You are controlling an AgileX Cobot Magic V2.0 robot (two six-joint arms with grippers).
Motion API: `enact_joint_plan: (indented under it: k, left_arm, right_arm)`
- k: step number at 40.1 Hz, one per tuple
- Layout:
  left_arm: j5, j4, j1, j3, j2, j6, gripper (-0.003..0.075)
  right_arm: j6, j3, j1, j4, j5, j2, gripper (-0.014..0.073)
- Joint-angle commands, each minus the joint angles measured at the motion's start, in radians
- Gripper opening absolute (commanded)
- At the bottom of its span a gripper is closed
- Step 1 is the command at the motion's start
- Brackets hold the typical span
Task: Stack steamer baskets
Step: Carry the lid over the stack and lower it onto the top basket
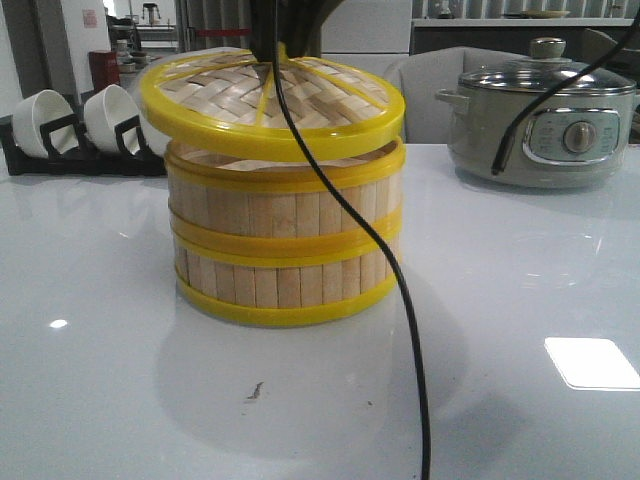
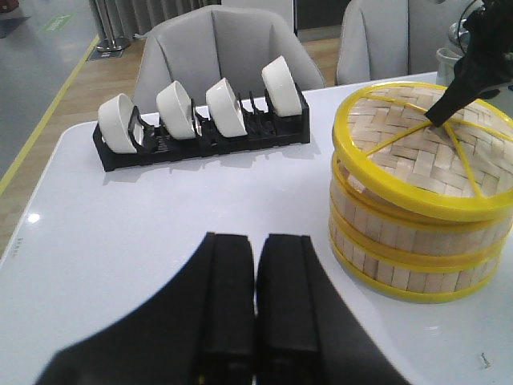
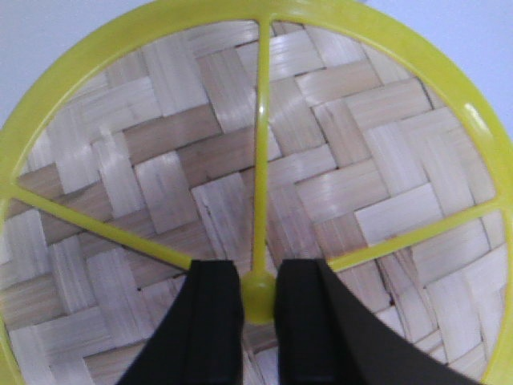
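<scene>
Two steamer baskets stand stacked mid-table, the upper basket point(image 1: 285, 210) on the lower basket point(image 1: 285, 285); the left wrist view shows the stack point(image 2: 413, 237) too. A flat woven lid point(image 1: 270, 105) with a yellow rim sits tilted just over the top basket, its left side higher. My right gripper point(image 3: 258, 293) is shut on the lid's yellow centre knob; it comes down from above point(image 1: 268, 58) and shows as a dark finger on the lid point(image 2: 439, 119). My left gripper point(image 2: 255, 241) is shut and holds nothing, over bare table to the left of the stack.
A black rack with white bowls point(image 1: 70, 125) stands at the back left point(image 2: 200, 120). A grey electric pot point(image 1: 545, 120) sits at the back right. A black cable point(image 1: 400, 300) hangs in front of the stack. Grey chairs point(image 2: 224, 48) stand behind the table.
</scene>
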Motion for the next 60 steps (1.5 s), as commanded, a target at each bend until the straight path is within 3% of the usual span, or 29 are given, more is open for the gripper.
enact_joint_plan:
  k: [1,60]
  left_arm:
    - [-0.081,0.008,-0.002,-0.025,0.018,-0.006,0.0085]
    - [-0.081,0.008,-0.002,-0.025,0.018,-0.006,0.0085]
  right_arm:
    - [-0.011,-0.037,-0.007,-0.031,-0.064,-0.057,0.0027]
    - [-0.011,-0.035,-0.038,0.038,-0.061,-0.021,0.0027]
